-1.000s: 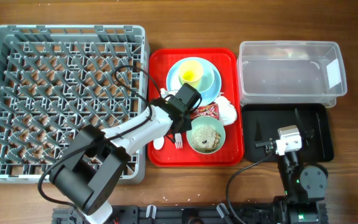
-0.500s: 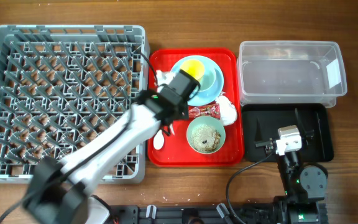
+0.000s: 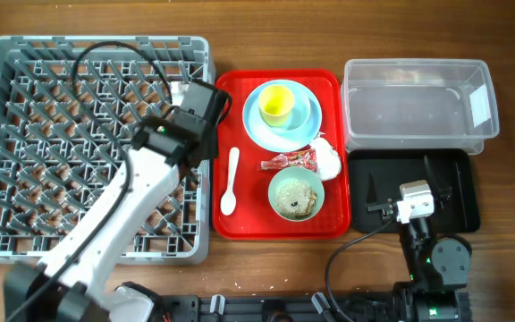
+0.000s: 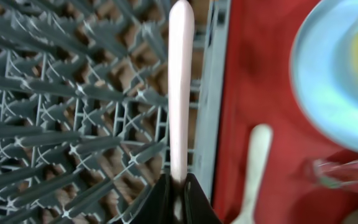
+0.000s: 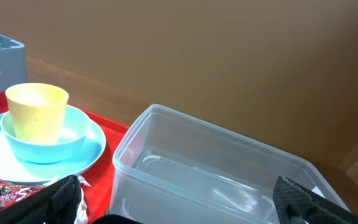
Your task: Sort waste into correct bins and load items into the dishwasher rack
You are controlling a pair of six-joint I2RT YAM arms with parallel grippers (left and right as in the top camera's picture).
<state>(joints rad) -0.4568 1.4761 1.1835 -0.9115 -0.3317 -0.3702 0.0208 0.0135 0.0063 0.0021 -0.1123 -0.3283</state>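
Observation:
My left gripper (image 3: 202, 109) is shut on the white fork (image 4: 181, 87) and holds it over the right edge of the grey dishwasher rack (image 3: 88, 54); the wrist view (image 4: 179, 184) shows only the fork's handle. The white spoon (image 3: 231, 179) lies on the red tray (image 3: 231, 89). Also on the tray are the yellow cup (image 3: 275, 101) on the light blue plate (image 3: 309, 121), the red wrapper (image 3: 289, 162), the white napkin (image 3: 327, 156), and the pale green bowl (image 3: 296, 194) with food scraps. My right gripper (image 5: 179, 205) is open and empty.
The clear tub (image 3: 414, 98) stands at the back right, with the black tray (image 3: 450, 179) in front of it. My right arm (image 3: 414, 201) rests over the black tray. The rack's upright pegs (image 4: 73, 124) lie under the fork.
My left arm has lifted the fork off the red tray and swung left and back, over the rack's right edge. The right arm has not moved.

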